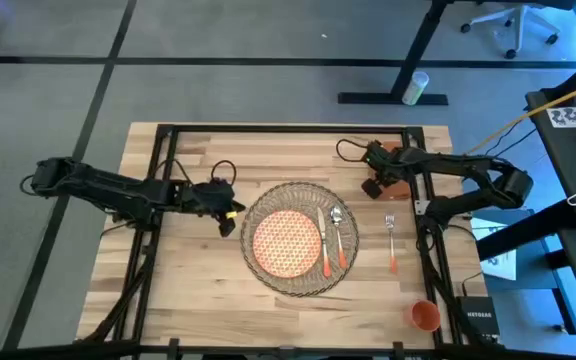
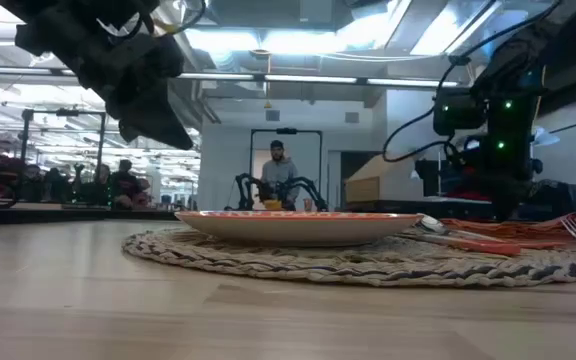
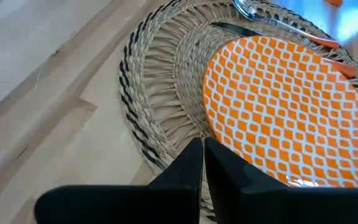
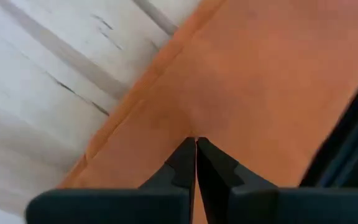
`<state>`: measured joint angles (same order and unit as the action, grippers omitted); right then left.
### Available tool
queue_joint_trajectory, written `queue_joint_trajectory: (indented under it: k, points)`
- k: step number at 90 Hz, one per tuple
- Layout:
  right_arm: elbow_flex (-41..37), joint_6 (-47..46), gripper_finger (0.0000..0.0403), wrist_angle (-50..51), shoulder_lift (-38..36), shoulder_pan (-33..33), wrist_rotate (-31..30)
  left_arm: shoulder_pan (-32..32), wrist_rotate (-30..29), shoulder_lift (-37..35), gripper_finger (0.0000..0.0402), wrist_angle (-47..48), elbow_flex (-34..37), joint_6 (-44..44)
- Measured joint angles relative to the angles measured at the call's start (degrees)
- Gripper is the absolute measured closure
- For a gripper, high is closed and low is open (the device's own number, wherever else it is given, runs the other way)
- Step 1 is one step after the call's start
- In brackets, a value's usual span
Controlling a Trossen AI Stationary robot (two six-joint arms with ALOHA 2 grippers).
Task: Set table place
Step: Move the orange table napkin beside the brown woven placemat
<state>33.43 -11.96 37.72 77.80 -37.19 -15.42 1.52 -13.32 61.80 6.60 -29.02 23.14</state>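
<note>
The round woven placemat [image 1: 298, 238] lies at mid-table with the orange patterned plate [image 1: 286, 243] on it. The orange-handled spoon [image 1: 339, 235] and knife [image 1: 325, 245] lie on the mat right of the plate. The fork [image 1: 391, 242] lies on the table's planks, and the orange cup [image 1: 425, 316] stands near the front right. My left gripper [image 3: 202, 152] hangs shut above the mat's left rim [image 3: 148, 124], raised off the table, touching nothing. At the far right, my right gripper [image 4: 196, 146] is shut on the rust-orange napkin [image 4: 260, 81], mostly hidden under the arm in the high view [image 1: 395, 152]. My right gripper comes at the napkin from above, pointing down. Its two fingertips meet on the cloth [image 4: 194, 127] some way in from one edge [image 4: 135, 106], and faint creases run up to them. The napkin lies on the table; how many layers are pinched, I cannot tell.
The table's black frame [image 1: 168, 130] runs along the far and side edges. Bare planks lie left of the mat and along the front. Beyond the table, a person stands far off in the room [image 2: 278, 165].
</note>
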Motion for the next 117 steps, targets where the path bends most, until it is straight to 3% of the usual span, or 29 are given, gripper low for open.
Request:
queue_joint_trajectory:
  k: [21, 43, 58, 80, 99, 117]
  points:
    - [0.35, 2.32, 0.0403, -8.11, 5.43, 0.04, 3.67, 0.0, 0.0, 0.0, 0.0401, 0.36, 0.0, 0.02]
    - [1.95, 5.04, 0.0403, -12.34, 6.02, 0.09, 8.06, 0.0, 0.0, 0.0, 0.0402, 0.29, 0.0, 0.02]
    - [2.21, 7.3, 0.0403, -17.11, 6.26, 0.21, 14.53, 0.0, 0.0, 0.0, 0.0402, 0.24, 0.0, -0.05]
    - [2.56, 10.89, 0.0403, -24.06, 10.2, 5.65, 18.49, -0.11, 0.01, 0.02, 0.0402, 0.27, 0.0, -0.87]
    - [5.22, 9.33, 0.0403, -25.27, 9.0, 10.71, 9.24, 0.0, 0.02, 0.02, 0.0402, 0.29, 0.0, -0.55]
    - [10.5, 8.82, 0.0403, -25.47, 9.34, 9.3, -0.94, -0.01, 0.02, 0.04, 0.0402, 0.36, 0.0, -0.59]
